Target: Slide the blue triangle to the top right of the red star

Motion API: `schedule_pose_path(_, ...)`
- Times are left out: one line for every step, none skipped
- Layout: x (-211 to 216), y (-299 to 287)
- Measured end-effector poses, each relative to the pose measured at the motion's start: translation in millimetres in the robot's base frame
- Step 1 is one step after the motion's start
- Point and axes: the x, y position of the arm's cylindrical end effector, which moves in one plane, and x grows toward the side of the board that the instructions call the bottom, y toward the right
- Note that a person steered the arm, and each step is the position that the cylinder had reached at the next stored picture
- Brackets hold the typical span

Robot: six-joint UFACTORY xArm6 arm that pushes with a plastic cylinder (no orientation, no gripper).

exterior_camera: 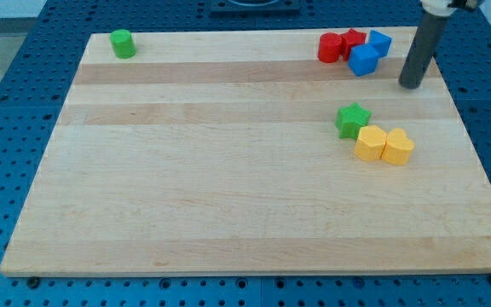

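Blue triangle (380, 42) just right of red star (353, 40) (top right cluster), my tip (411, 85) just right, no jaws on this rod.

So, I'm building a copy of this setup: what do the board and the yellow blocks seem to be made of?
The board looks like light wood: pale planks with visible grain and seams, matte finish. The two yellow blocks look like solid moulded plastic or painted wood; the even, saturated colour with a slight sheen fits either, so I can't say which.
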Motion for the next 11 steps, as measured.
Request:
schedule_pose_path(-33.4,0.0)
schedule_pose_path(-60.3,0.0)
schedule_pose_path(-72.5,0.0)
schedule_pose_path(-74.8,-2.7)
schedule_pose_path(-75.2,-7.0)
schedule_pose_path(-81.4,-13.0)
schedule_pose_path(-93.9,-16.0)
schedule_pose_path(-100.0,-25.6)
schedule_pose_path(-100.5,-40.7)
schedule_pose_path(-102.8,-59.9)
schedule_pose_path(-103.3,-55.7)
